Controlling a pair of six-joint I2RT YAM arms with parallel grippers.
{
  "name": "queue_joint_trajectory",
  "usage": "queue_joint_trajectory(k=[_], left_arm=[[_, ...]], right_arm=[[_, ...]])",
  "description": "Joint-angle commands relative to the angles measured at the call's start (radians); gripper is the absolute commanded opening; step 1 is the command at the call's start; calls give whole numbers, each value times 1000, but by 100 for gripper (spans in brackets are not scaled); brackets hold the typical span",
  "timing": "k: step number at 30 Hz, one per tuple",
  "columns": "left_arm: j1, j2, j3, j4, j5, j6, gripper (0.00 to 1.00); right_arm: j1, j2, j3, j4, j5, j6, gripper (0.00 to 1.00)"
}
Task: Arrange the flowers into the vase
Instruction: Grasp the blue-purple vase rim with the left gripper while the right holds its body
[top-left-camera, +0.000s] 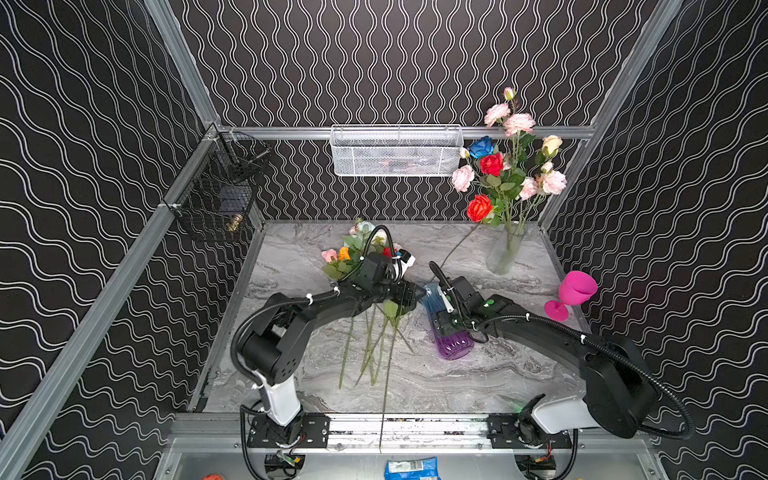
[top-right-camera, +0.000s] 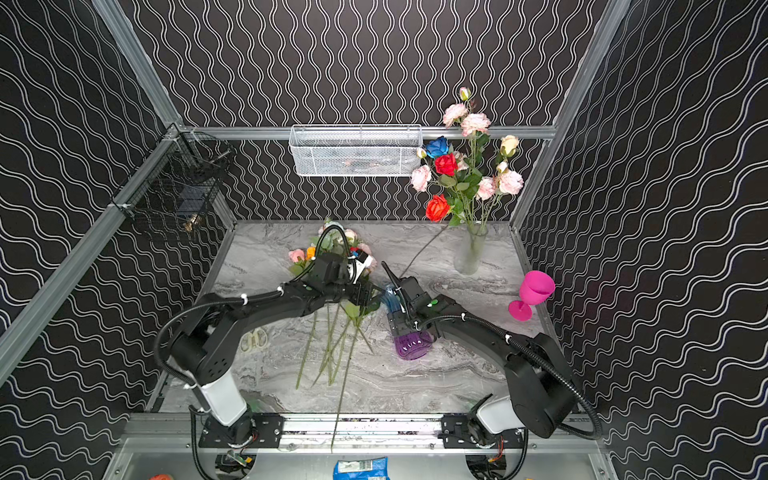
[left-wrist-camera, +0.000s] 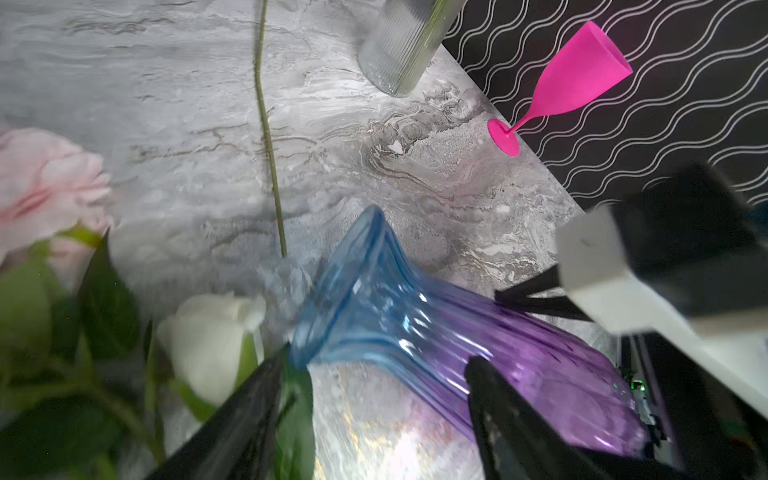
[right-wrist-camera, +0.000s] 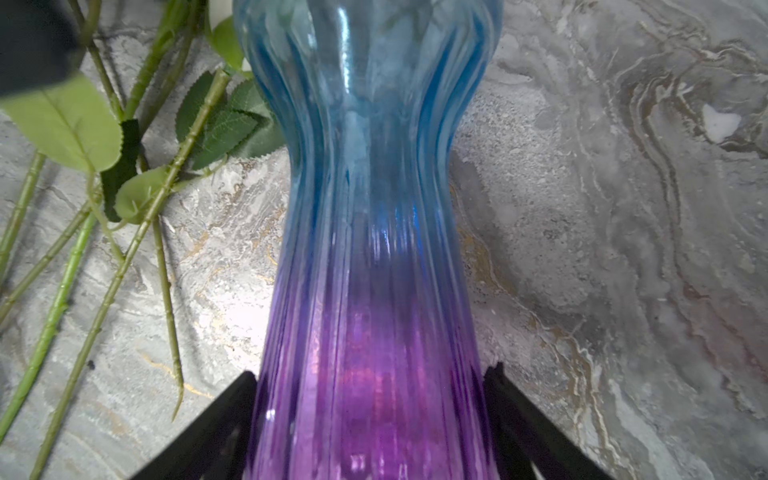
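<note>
The table (top-left-camera: 457, 386) had bare room along its front edge. The right claw (right-wrist-camera: 372, 370) squeezed the blue-purple vase (right-wrist-camera: 374, 208). The left claw (left-wrist-camera: 378, 353) gaped wide at its mouth.

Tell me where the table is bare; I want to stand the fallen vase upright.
Bare table lies front right, between the fallen vase and the front rail, and at the back between the loose flowers and the stem by the clear vase. The middle left is crowded.

Blue-purple vase (right-wrist-camera: 374, 249): ribbed, glossy, see-through glass. Tabletop (top-left-camera: 457, 374): grey marble-look, smooth. Pink goblet (left-wrist-camera: 582, 79): matt plastic. Flower stems (right-wrist-camera: 120, 266): green plastic, thorny. White basket (top-left-camera: 395, 153): metal mesh.
</note>
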Motion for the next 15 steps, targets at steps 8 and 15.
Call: queue_joint_trajectory(k=[8, 15], left_arm=[[44, 213, 180, -16, 338, 107, 49], [43, 275, 246, -148, 416, 182, 40]], right_arm=[[-1, 30, -17, -38, -32, 14, 83], [-2, 46, -15, -33, -19, 18, 83]])
